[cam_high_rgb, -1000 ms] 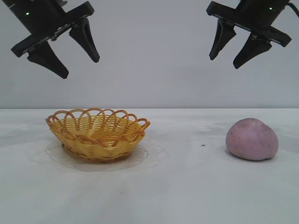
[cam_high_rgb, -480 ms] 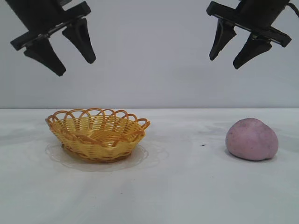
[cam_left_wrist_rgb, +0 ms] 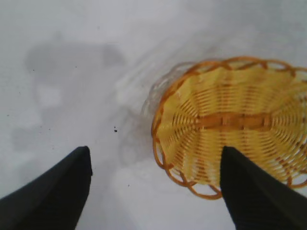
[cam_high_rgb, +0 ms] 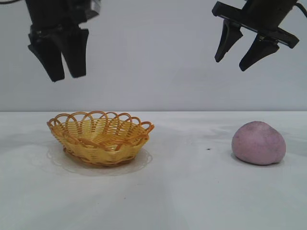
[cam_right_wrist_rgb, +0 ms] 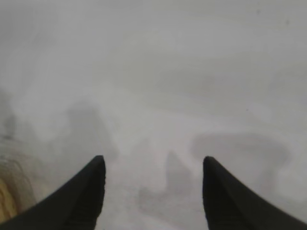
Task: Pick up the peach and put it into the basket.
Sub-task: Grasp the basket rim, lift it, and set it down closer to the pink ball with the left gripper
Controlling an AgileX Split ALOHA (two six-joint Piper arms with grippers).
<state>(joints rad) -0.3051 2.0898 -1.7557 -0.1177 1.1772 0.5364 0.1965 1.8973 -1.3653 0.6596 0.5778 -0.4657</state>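
Left gripper [cam_high_rgb: 64, 75]: my fingers wide apart, empty, high over the basket's [cam_high_rgb: 100, 136] left edge.
Right gripper [cam_high_rgb: 234, 63]: parted, empty, hanging high.
Peach [cam_high_rgb: 258, 143]: on the table [cam_high_rgb: 192, 191], right, well apart from the basket.

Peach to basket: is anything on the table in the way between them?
Nothing visible. The peach sits at the right, the basket at the left, with only bare table between them. Both the left gripper and right gripper hang open, well above the table.
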